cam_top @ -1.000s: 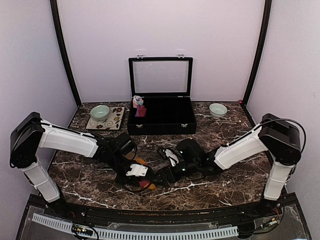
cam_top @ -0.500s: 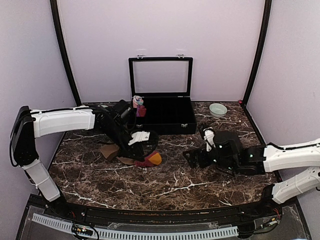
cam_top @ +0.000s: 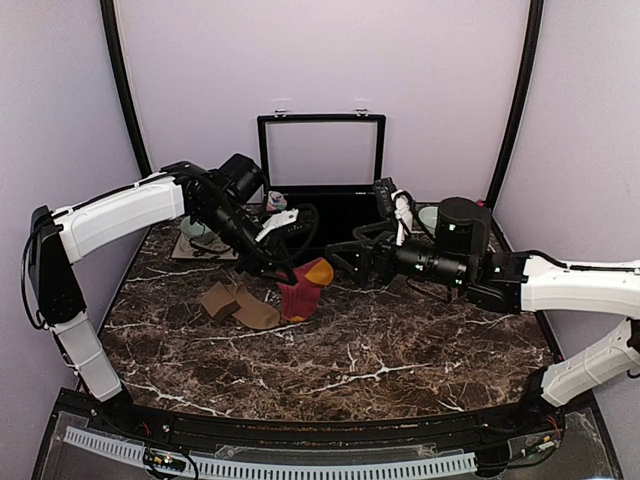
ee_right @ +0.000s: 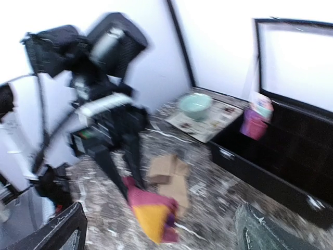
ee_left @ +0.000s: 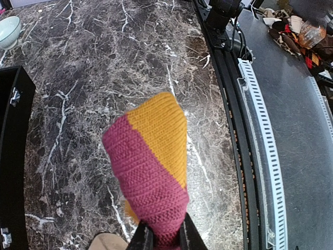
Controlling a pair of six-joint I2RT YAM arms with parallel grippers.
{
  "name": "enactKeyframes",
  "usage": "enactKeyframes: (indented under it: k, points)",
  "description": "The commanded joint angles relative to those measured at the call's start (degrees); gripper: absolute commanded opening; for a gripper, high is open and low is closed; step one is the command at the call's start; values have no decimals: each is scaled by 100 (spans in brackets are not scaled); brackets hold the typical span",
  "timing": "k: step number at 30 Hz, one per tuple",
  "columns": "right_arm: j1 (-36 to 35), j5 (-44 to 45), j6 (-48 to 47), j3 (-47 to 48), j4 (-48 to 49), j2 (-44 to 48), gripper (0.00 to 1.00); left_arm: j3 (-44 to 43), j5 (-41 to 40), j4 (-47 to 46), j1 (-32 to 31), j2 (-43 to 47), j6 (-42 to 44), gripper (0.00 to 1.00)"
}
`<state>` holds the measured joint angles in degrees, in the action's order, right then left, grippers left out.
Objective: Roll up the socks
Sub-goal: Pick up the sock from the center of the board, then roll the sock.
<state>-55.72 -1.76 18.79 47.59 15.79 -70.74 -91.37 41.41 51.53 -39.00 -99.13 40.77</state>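
Note:
My left gripper (cam_top: 283, 268) is shut on the red-maroon sock (cam_top: 303, 287) and holds it up over the table's middle. In the left wrist view the sock (ee_left: 151, 166) hangs from the black jaws (ee_left: 161, 240), orange toe outward. The tan-brown socks (cam_top: 236, 303) lie flat on the marble just left of it, and a corner of them (ee_left: 106, 242) shows under the jaws. My right gripper (cam_top: 348, 262) hovers open just right of the hanging sock, nothing between its fingers. The blurred right wrist view shows the red sock (ee_right: 151, 211) and the tan socks (ee_right: 169, 177) beyond its spread fingers (ee_right: 62, 232).
A black box with its lid (cam_top: 320, 150) raised stands at the back centre, a pink and light-blue bundle (cam_top: 275, 203) in its left corner. A green bowl (cam_top: 196, 232) sits on a mat at the back left. Another bowl (cam_top: 430, 215) is at the back right.
My left gripper has carried the red sock up and back from the near edge, leaving the tan socks on the table. The right arm swung out to the right, then rose back toward the centre.

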Motion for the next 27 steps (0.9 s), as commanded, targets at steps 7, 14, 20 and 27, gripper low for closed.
enactKeyframes:
  k: [7,14,20,27]
  points:
    - [-79,-1963,-99,909,694,-1121,87,-546,989,1283,-1,40,203,0]
    - [-346,-2221,-88,1139,747,-1380,65,-609,1567,1765,15,14,405,0]
    - [-519,-1971,-39,1025,693,-1311,51,-732,1881,2066,28,19,491,0]
    - [-868,-1534,-410,1293,121,-1282,42,-1038,2454,2743,58,-115,762,0]
